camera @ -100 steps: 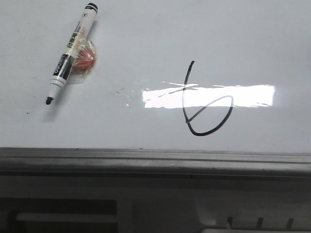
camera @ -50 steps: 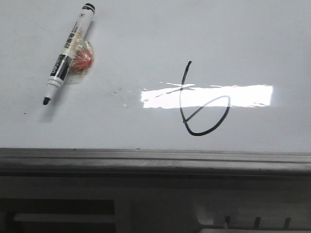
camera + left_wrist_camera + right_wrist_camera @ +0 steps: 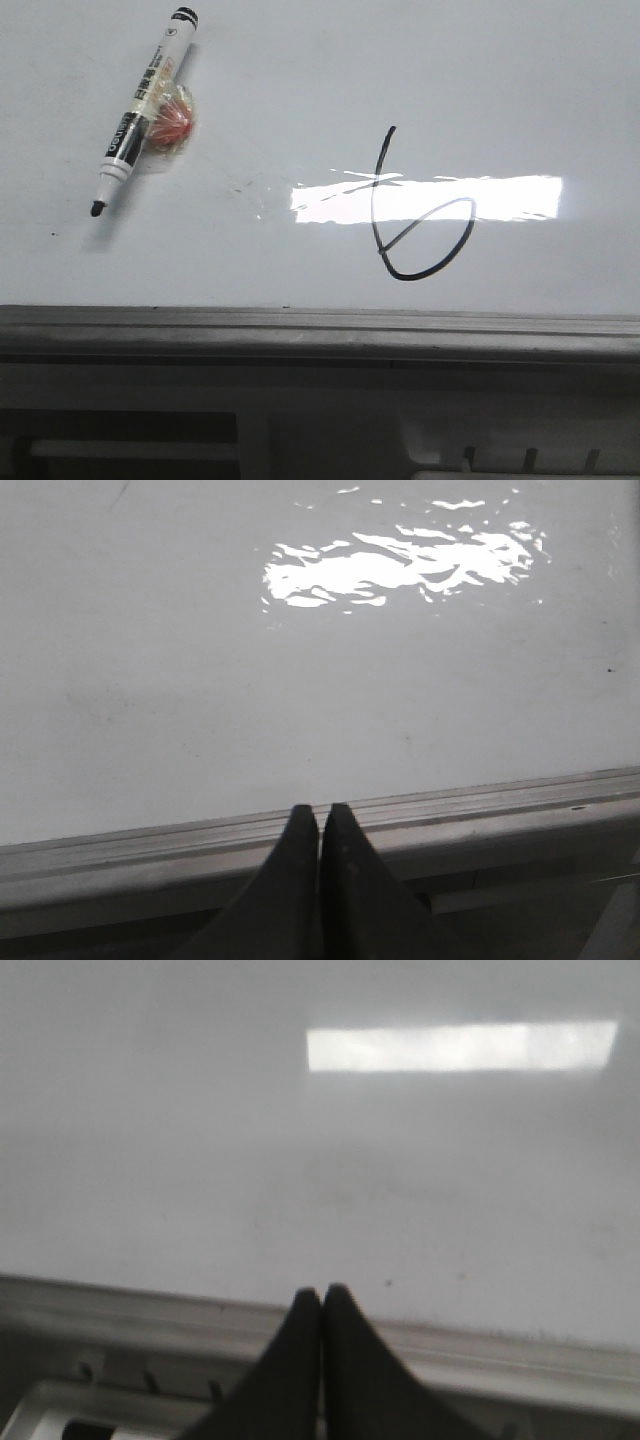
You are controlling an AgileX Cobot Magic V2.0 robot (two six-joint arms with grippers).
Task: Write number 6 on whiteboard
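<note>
On the whiteboard: you see the number 6 right of centre, near the grey frame strip.
Stroke: thin black curved stem, slanted oval loop, crossed by a bright glare.
Marker: uncapped, lying far left; its label print is too small to read.
Left tool: tips pressed together, empty.
Right tool: tips pressed together, empty.

Blurred whiteboard, right wrist view.
</note>
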